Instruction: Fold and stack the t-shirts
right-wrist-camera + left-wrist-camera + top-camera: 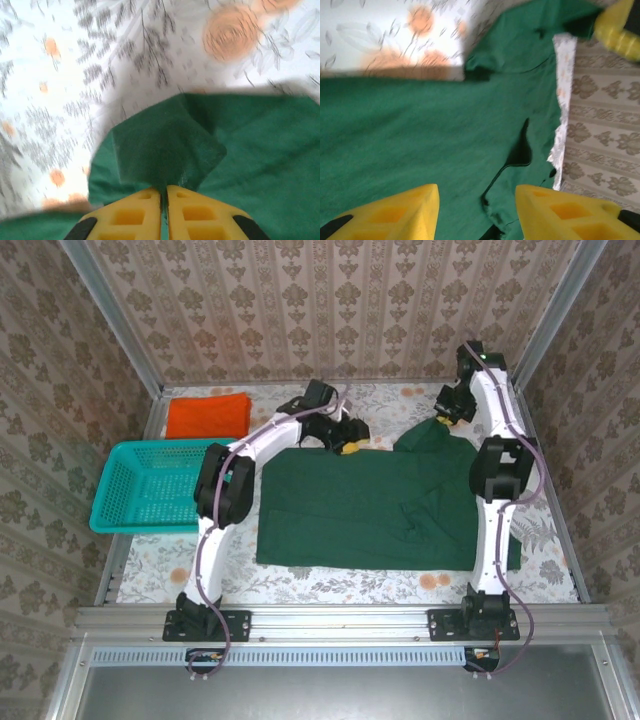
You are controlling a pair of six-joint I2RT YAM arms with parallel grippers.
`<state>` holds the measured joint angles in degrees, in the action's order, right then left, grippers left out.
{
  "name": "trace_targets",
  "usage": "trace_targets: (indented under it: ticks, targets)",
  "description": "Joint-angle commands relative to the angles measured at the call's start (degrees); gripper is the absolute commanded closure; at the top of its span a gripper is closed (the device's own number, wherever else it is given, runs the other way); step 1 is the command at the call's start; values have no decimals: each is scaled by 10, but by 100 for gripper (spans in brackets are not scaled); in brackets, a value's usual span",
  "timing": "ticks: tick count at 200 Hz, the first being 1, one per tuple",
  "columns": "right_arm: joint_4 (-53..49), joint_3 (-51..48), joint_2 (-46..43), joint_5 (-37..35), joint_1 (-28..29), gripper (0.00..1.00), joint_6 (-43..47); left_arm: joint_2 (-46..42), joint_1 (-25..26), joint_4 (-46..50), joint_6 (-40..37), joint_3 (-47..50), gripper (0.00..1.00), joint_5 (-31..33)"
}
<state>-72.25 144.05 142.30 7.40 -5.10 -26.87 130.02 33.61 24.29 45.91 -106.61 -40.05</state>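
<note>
The dark green t-shirt (370, 510) lies spread flat across the middle of the table. Behind the basket, at the back left, rests the folded orange t-shirt (207, 415). My left gripper (347, 445) hovers over the green shirt's far edge. In the left wrist view it (476, 192) is open, with wrinkled green cloth (420, 130) below and nothing between its fingers. My right gripper (443, 418) is at the shirt's back right corner. In the right wrist view it (164, 190) is shut on a lifted flap of the green shirt (165, 145).
A teal mesh basket (150, 485) stands at the left edge of the table, beside the left arm. Patterned walls close in the back and both sides. Flowered tablecloth (330, 585) shows along the near edge, in front of the shirt.
</note>
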Motion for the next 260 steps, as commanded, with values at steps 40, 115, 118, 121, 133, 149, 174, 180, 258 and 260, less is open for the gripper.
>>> trace_targets:
  ticks: [40,115,118,121,133,149,174,180,258,260]
  targets:
    - [-103,357,192,-19,-19,45,-136,-60,-26,88,-15,25,48,110]
    - [-200,384,172,-3,4,42,-35,-3,-12,161,-26,-95,49,99]
    - [-204,384,171,-1,5,42,-31,2,-10,164,-25,-103,50,97]
    - [-207,384,170,0,6,42,-28,8,-9,165,-24,-111,51,92]
    - [-224,384,168,0,7,42,-23,31,-3,168,-13,-142,53,79]
    - [-232,384,167,19,5,40,-17,58,3,166,7,-179,53,65]
    - [-250,384,166,35,-2,38,0,85,14,144,43,-203,54,54]
    - [-257,383,163,33,-7,38,3,88,17,148,42,-208,55,56]
    - [-301,340,93,19,-44,34,22,4,-11,245,-46,-134,49,198]
    - [-302,338,90,15,-43,34,23,1,-14,249,-48,-132,49,204]
